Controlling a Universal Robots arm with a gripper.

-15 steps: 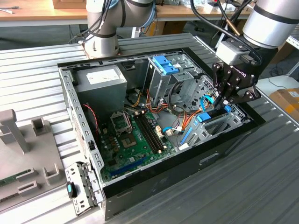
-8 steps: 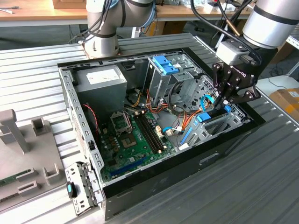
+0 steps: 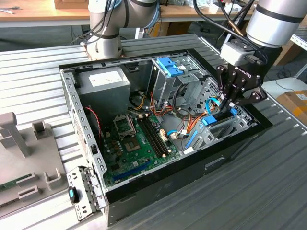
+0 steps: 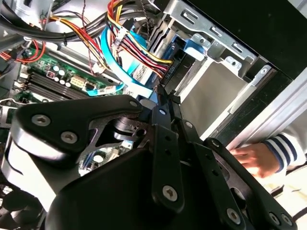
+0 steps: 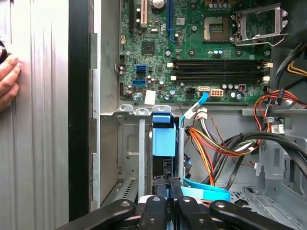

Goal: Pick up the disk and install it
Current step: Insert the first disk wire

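The open computer case (image 3: pixel 216 163) lay on a ribbed metal table (image 3: pixel 38 81). The disk (image 5: pixel 163 140) stood on edge in the grey sheet-metal drive cage (image 5: pixel 127 143), its blue plastic frame uppermost. The gripper (image 5: pixel 168 184) was directly over it, black fingers (image 4: pixel 161 108) closed together with their tips against the disk's near end. In both wrist views a person's hand (image 5: pixel 7 81) rested on the table beside the case; the second wrist view also showed a striped sleeve (image 4: pixel 283 148). The green motherboard (image 5: pixel 192 43) lay beyond the cage, with bundled coloured wires (image 5: pixel 211 143) beside it.
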